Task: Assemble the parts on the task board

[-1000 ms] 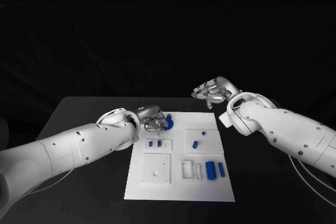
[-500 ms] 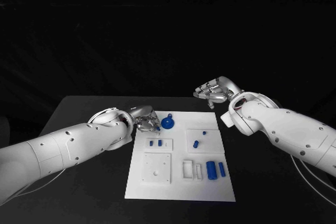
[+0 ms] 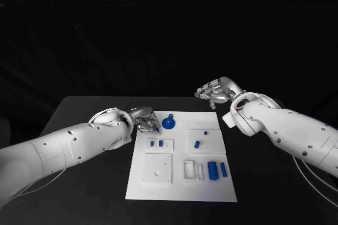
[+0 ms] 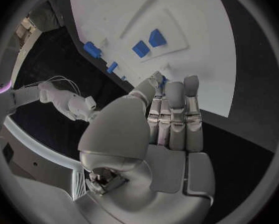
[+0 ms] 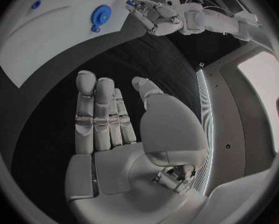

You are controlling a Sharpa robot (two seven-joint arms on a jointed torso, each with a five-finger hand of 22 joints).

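Board: the white board (image 3: 181, 156) lies mid-table; you see most blue pieces loose in their pockets, so assembly looks barely begun.
Gear: the round blue gear (image 3: 168, 123) sits at the far end, just beside your left hand (image 3: 146, 121).
Left hand: fingers nearly closed, holding a small blue piece.
Right hand (image 3: 215, 92): raised beyond the board's far corner, well apart, fingers apart, nothing held.

White rectangular task board (image 3: 181, 186) flat at centre of head view, long axis toward top. Blue round toothed part (image 3: 168, 122) lying near upper left corner. Small blue parts (image 3: 197, 144) in recesses mid-board; larger blue cylinders (image 3: 212, 170) lower right.
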